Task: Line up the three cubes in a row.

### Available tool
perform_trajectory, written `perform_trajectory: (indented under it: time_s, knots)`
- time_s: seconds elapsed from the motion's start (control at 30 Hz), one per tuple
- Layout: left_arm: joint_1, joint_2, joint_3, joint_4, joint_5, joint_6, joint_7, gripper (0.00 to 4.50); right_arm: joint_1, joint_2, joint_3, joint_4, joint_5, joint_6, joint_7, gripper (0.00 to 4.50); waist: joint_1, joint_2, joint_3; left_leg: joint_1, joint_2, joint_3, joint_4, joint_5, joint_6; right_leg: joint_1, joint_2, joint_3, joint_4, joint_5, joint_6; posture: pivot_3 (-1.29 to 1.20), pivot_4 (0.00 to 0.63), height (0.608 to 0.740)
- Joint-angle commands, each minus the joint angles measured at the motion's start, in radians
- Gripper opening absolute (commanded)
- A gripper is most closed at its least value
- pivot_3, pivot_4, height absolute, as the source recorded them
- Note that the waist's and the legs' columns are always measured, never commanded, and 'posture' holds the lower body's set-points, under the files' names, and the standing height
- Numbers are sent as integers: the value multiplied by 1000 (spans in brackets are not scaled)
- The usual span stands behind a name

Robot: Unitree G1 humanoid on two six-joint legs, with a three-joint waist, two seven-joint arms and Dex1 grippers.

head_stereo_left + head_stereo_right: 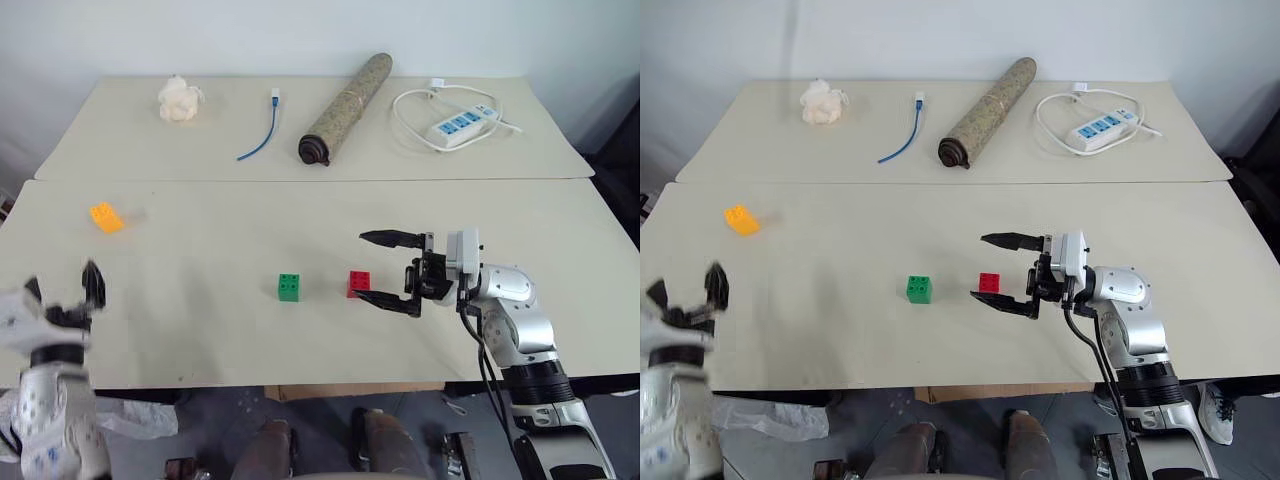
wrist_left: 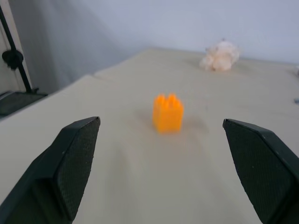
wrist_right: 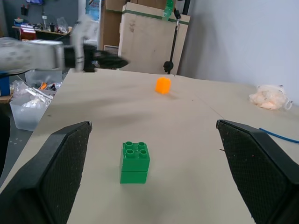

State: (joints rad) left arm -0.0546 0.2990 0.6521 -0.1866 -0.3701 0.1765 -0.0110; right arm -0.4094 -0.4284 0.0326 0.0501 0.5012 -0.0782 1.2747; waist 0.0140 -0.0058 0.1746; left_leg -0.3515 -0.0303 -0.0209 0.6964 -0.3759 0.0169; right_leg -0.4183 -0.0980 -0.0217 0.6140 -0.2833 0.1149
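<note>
Three cubes lie on the near table [image 1: 200,330]. The orange-yellow cube [image 1: 106,217] sits alone at the far left. The green cube [image 1: 289,287] and the red cube [image 1: 359,284] stand side by side near the middle, a small gap between them. My right gripper [image 1: 362,267] points left and is open and empty, its near fingertip just beside the red cube. In the right wrist view the green cube [image 3: 135,162] lies ahead between its fingers. My left gripper [image 1: 65,290] is open at the left edge, nearer than the orange-yellow cube [image 2: 167,113] and facing it, holding nothing.
On the far table lie a white fluffy wad [image 1: 180,100], a blue cable [image 1: 262,135], a rolled mat [image 1: 345,108] and a white power strip [image 1: 462,122] with its cord. A seam [image 1: 300,180] separates the two tables.
</note>
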Motion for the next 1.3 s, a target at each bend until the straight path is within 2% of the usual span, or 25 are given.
perform_trajectory:
  time_s: [0.03, 0.17, 0.33, 0.47, 0.63, 0.73, 0.93, 1.0, 1.1, 1.2, 1.3]
  knots:
    - [-200, 76, -24, 221, 55, 13, 81, 4482, -4, -13, 2, -31, 12, 18, 12, 4500, -1, 0, 0, 0, -1, 0, 0, 0, 0, -1, 0, -1, 3, 0, 0, 0, 150, 740]
    - [-418, 156, -72, 521, 111, -4, 111, 4482, -5, -28, 7, -40, -2, 44, 5, 4500, 1, -2, -1, -4, -2, 2, 2, 1, 0, -6, 1, -6, 6, 0, 0, 0, 150, 740]
    - [-594, 238, -132, 845, 142, -102, 30, 4482, 11, -10, 1, -55, -19, 14, -34, 4500, -14, -2, 0, -5, -5, 3, 1, 1, 1, -9, -1, -14, 7, 0, 1, 0, 150, 740]
    - [-668, 280, -144, 1004, 139, -140, 0, 4482, 43, -4, -2, -91, -27, 8, -70, 4500, -18, -2, 0, -5, -5, 4, 0, 1, 1, -9, -5, -28, 6, 0, 0, 0, 150, 740]
    - [-704, 292, -156, 1089, 138, -157, 5, 4482, 60, -8, -2, -113, -29, 12, -88, 4500, -16, -2, 0, -5, -5, 5, 2, 1, 1, -9, -9, -32, 7, 0, 0, 0, 150, 740]
    - [-696, 280, -160, 1091, 132, -156, 9, 3897, 57, -9, -3, -109, -33, 8, -92, 4500, -15, -2, 0, -5, -7, 4, 2, 2, 2, -9, -13, -32, 8, 0, 1, 0, 150, 740]
    - [-635, 270, -150, 996, 96, -125, -25, 2025, 52, -10, 0, -108, -36, 3, -97, 4500, -16, -2, 0, -5, -8, 4, 1, 2, 2, -8, -14, -33, 8, 0, 1, 0, 150, 740]
    - [-587, 277, -150, 912, 55, -146, -135, 1493, 52, -13, 3, -102, -38, -3, -89, 4500, -17, -2, 0, -5, -7, 4, 1, 2, 2, -8, -14, -33, 8, 0, 1, 0, 150, 740]
    - [-494, 309, -155, 745, -49, -97, -387, 1504, 51, -17, 0, -86, -44, -17, -79, 4500, -19, -2, 0, -5, -7, 4, 1, 2, 2, -9, -15, -33, 8, 0, 1, 0, 150, 740]
    - [-414, 369, -177, 650, -79, -47, -552, 1504, 53, -23, -10, -75, -50, -31, -79, 4500, -20, -2, 0, -5, -6, 4, 1, 2, 2, -8, -15, -33, 8, 0, 0, 0, 150, 740]
    - [-317, 463, -238, 523, -136, -48, -881, 1504, 71, -35, -26, -87, -43, -30, -86, 4500, -21, 0, 1, -5, -6, 4, 1, 2, 2, -8, -15, -32, 7, 0, 0, 0, 150, 740]
